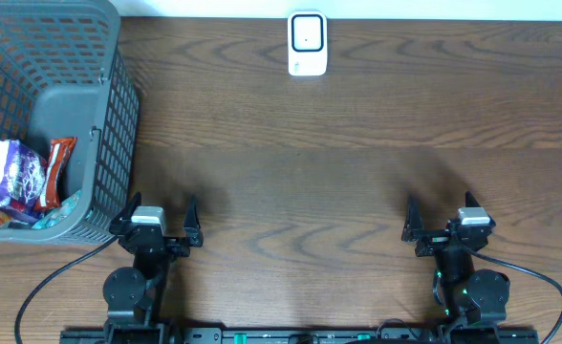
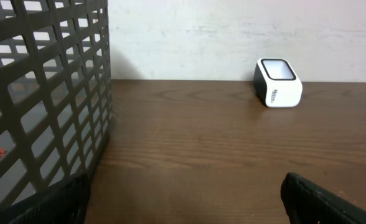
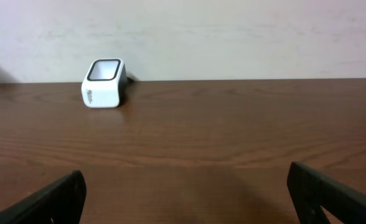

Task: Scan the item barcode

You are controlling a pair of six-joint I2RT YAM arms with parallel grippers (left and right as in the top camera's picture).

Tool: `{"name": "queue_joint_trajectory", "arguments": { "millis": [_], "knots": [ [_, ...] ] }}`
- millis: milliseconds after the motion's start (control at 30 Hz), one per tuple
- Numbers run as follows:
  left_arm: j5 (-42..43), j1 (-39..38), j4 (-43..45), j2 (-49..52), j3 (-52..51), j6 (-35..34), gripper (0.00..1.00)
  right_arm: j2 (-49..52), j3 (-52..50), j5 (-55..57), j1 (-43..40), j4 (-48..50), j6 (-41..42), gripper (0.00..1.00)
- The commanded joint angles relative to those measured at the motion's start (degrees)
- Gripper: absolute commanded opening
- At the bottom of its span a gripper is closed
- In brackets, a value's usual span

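A white barcode scanner (image 1: 308,44) with a dark window stands at the table's far edge, also visible as the scanner (image 2: 277,83) and the scanner (image 3: 103,83) in the wrist views. Snack packets, one purple (image 1: 13,174) and one red-brown (image 1: 55,172), lie in the grey basket (image 1: 90,86) at the left. My left gripper (image 1: 156,222) is open near the front edge, beside the basket's corner, holding nothing. At the front right, my right gripper (image 1: 450,223) is open too, with bare wood between its fingers (image 3: 46,199).
The basket wall (image 2: 40,93) fills the left of the left wrist view, close to my left finger (image 2: 58,202). A pale wall runs behind the table's far edge. Cables trail from both arm bases at the front.
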Motion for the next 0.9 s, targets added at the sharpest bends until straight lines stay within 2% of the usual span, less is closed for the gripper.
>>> {"name": "queue_joint_trajectory", "arguments": {
  "millis": [0, 167, 200, 233, 300, 400, 500, 667, 767, 867],
  "knots": [
    [0.09, 0.28, -1.84, -0.35, -1.11, 0.15, 0.98, -0.31, -0.09, 0.31, -0.42, -0.24, -0.87, 0.99],
    [2.4, 0.2, -1.27, -0.35, -1.09, -1.16, 0.98, -0.31, -0.09, 0.31, -0.42, -0.24, -0.87, 0.99],
    [6.95, 0.13, -0.57, -0.35, -1.09, -4.28, 0.98, -0.31, -0.09, 0.31, -0.42, -0.24, -0.87, 0.99],
    [15.85, 0.13, -0.37, -0.35, -1.09, -10.01, 0.98, -0.31, -0.09, 0.31, -0.42, -0.24, -0.87, 0.99],
    [27.91, 0.13, -0.37, -0.35, -1.09, -16.74, 0.98, -0.31, -0.09, 0.31, -0.42, -0.24, -0.87, 0.99],
    [36.44, 0.13, 2.95, -0.35, -1.09, -25.24, 0.98, -0.31, -0.09, 0.31, -0.42, -0.24, -0.87, 0.99],
    [40.61, 0.13, 9.55, -0.35, -1.09, -35.91, 0.98, -0.31, -0.09, 0.31, -0.42, -0.24, -0.87, 0.99],
    [47.82, 0.11, 28.76, -0.35, -1.07, -41.29, 0.98, -0.31, -0.09, 0.31, -0.42, -0.24, -0.87, 0.99],
    [48.33, 0.13, 41.27, -0.35, -1.07, -46.84, 0.98, -0.31, -0.09, 0.31, -0.42, -0.24, -0.87, 0.99],
    [47.39, 0.13, 49.64, -0.35, -0.57, -49.99, 0.98, -0.31, -0.09, 0.31, -0.42, -0.24, -0.87, 0.99]
  ]
}}
